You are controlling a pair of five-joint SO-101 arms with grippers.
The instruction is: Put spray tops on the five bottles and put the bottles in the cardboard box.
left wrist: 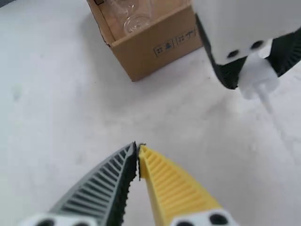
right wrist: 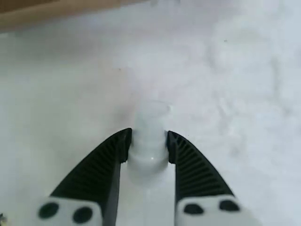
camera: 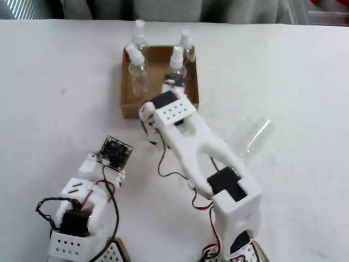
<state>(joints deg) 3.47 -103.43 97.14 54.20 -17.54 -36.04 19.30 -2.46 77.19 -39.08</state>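
Right gripper is clamped narrowly on a white spray top, its black fingers pressing the neck from both sides. In the left wrist view a thin dip tube hangs from that top over the white table, just off the cardboard box. Left gripper hovers low over the table with its grey and yellow fingers pressed together on nothing, well short of the box.

From above, the right arm lies diagonally across the table and hides the box's near right corner. Loose red and black cables trail beside it. The left arm sits folded at the near left.

The fifth bottle, a bare bottle of clear plastic, lies on its side on the table, right of the right arm and well apart from the box.

The box is open-topped. A near-left bottle and a near-right bottle stand upright inside it, each with a white spray top on. The near-right one is just beyond the right gripper. A far-left bottle and a far-right bottle, also capped, stand upright at the far wall. Whether their bases are inside the box cannot be told.
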